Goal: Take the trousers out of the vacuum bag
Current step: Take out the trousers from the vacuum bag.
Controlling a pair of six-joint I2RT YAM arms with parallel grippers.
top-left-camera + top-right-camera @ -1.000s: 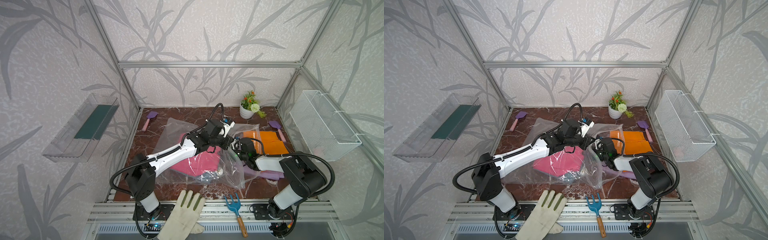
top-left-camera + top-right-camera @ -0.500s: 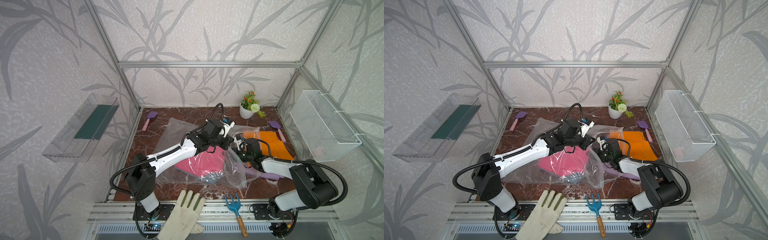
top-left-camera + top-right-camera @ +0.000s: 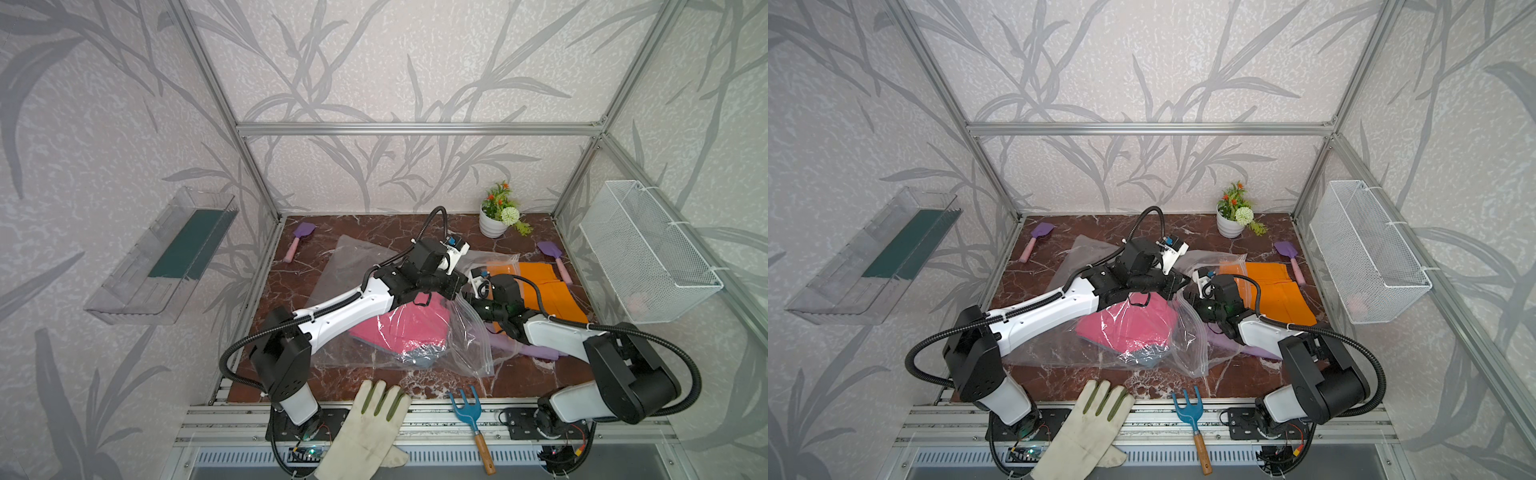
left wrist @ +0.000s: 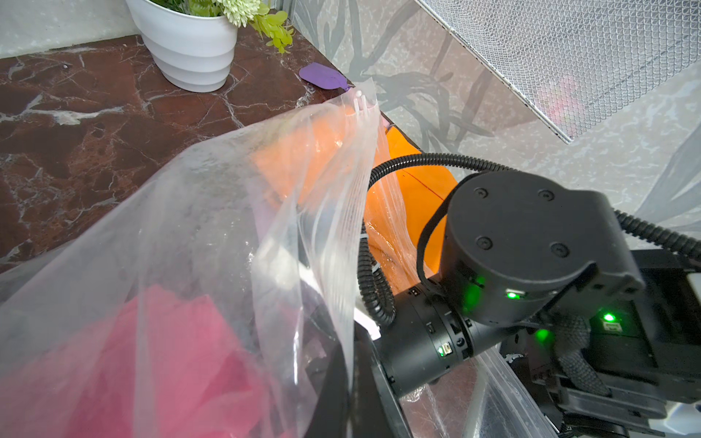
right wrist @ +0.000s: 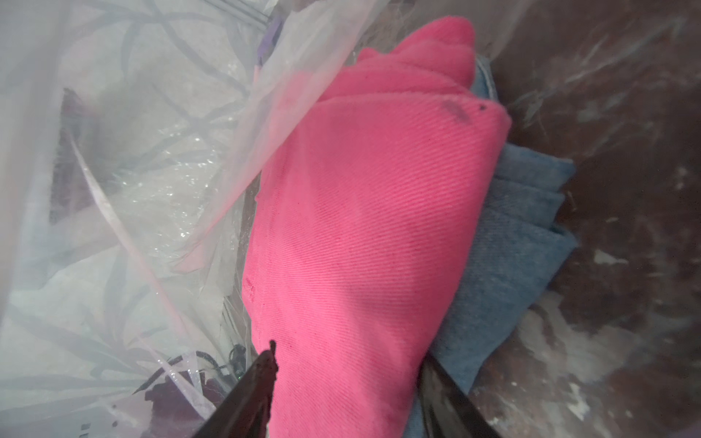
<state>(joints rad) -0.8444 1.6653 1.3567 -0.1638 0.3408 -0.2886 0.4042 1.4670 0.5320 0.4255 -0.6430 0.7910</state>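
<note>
bag [image 3: 357, 266] sprawled mid-frame on worktop [image 3: 374, 226], mouth facing right. four trousers total: pink [image 3: 403, 328] on denim [image 3: 424, 358] inside bag, orange [image 3: 548, 286] and lilac [image 3: 536, 352] already out, right of frame. left gripper [image 3: 455, 286] clamped shut, looks like it's pinching bag lip up. right gripper [image 5: 349, 356] jaws apart, straddling pink's near end. pink runs lengthwise away from it into bag, so right arm's the one for the pull.

Glossy plastic vacuum bag [image 3: 357, 266]; twill-cloth trousers [image 5: 360, 227]
</note>
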